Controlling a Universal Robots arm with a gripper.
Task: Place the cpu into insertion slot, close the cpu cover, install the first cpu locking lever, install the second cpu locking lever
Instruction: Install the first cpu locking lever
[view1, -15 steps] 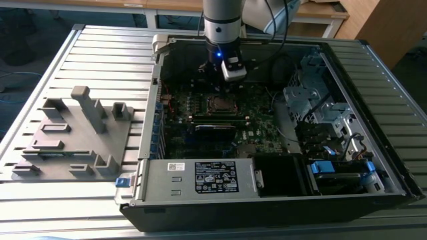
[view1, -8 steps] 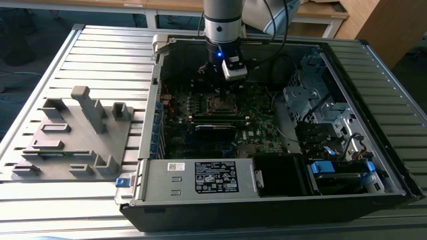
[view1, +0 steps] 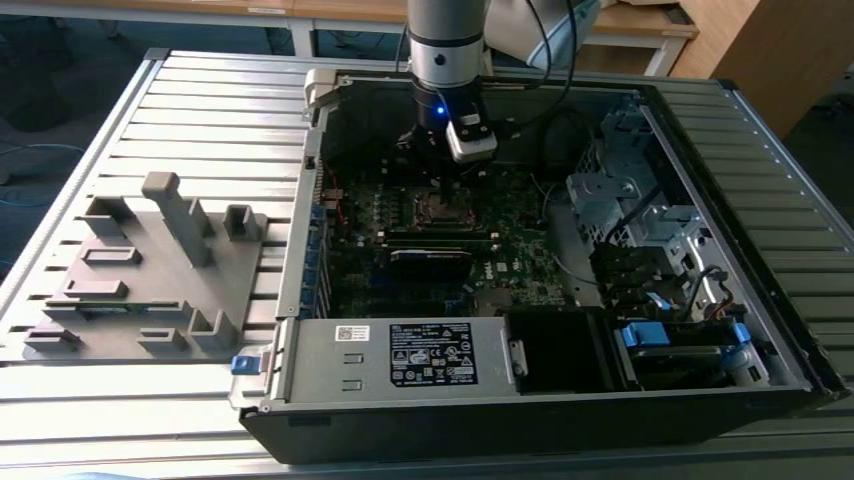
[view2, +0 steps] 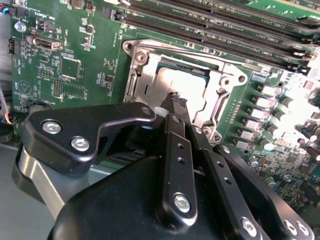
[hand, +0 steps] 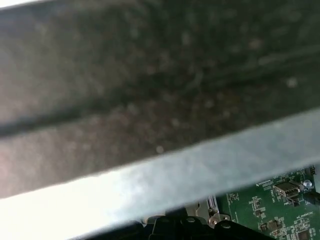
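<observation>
The claw (view2: 175, 102) sits right at the near edge of the slot (view2: 182, 92) on the motherboard (view2: 65, 65), and that is the relation that matters: in the second wrist view the fingertips (view2: 176, 100) reach just over the socket's rim, so the socket lies straight ahead of and just beyond them. The cpu (view2: 182, 82) lies flat in the slot, its pale grey top showing through the window of the cover (view2: 220, 102), which lies down over it as a silvery frame; whether either lever is latched I cannot tell. The 2 slim fingers run side by side with almost no gap between them and nothing visible between them, so the claw looks pressed together and empty. The long black memory slots (view2: 210, 25) run along the socket's far side, crosswise to the fingers. In the exterior view the arm (view1: 447, 50) comes down nearly upright into the open case (view1: 534, 400), its claw (view1: 434, 150) poised just above the slot (view1: 441, 207) at the middle of the board. The case rests on a slatted counter (view1: 200, 110), with a grey fixture tray (view1: 147, 280) well apart from the socket, outside the case wall.
</observation>
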